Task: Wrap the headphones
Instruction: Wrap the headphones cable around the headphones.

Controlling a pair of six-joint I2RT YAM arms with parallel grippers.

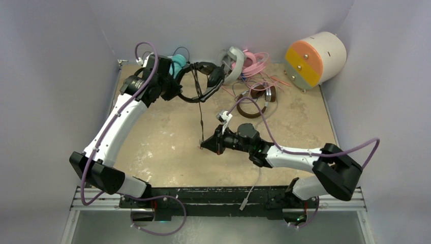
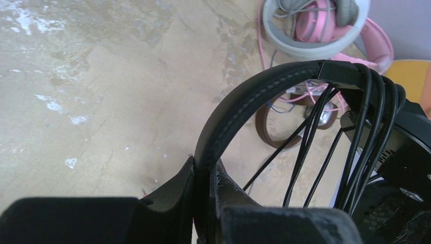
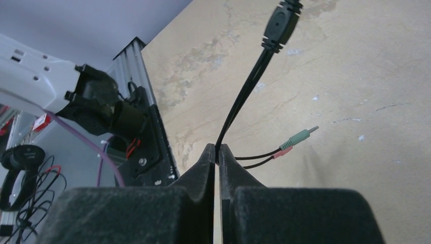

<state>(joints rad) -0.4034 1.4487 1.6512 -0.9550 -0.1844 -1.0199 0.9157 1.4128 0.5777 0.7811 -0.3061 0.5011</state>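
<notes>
Tan desk (image 1: pixel 162 152), pale walls (image 1: pixel 51 76). At the far edge the left tool (image 2: pixel 206 173) squeezes the black headphones (image 2: pixel 239 109) by the band — the right tool (image 3: pixel 216 152) pinches their cable (image 3: pixel 246 91) mid-desk. Too hard a pull could slip the cable free.

- A table top (image 1: pixel 162 157) of mottled beige, stone-like finish is marked with pale scuffs.
- It is enclosed on three sides by plain, pale grey-lilac walls (image 1: pixel 45 76).
- A metal rail (image 1: pixel 213 194) is fixed along its near edge.
- Soft, even light is cast.
</notes>
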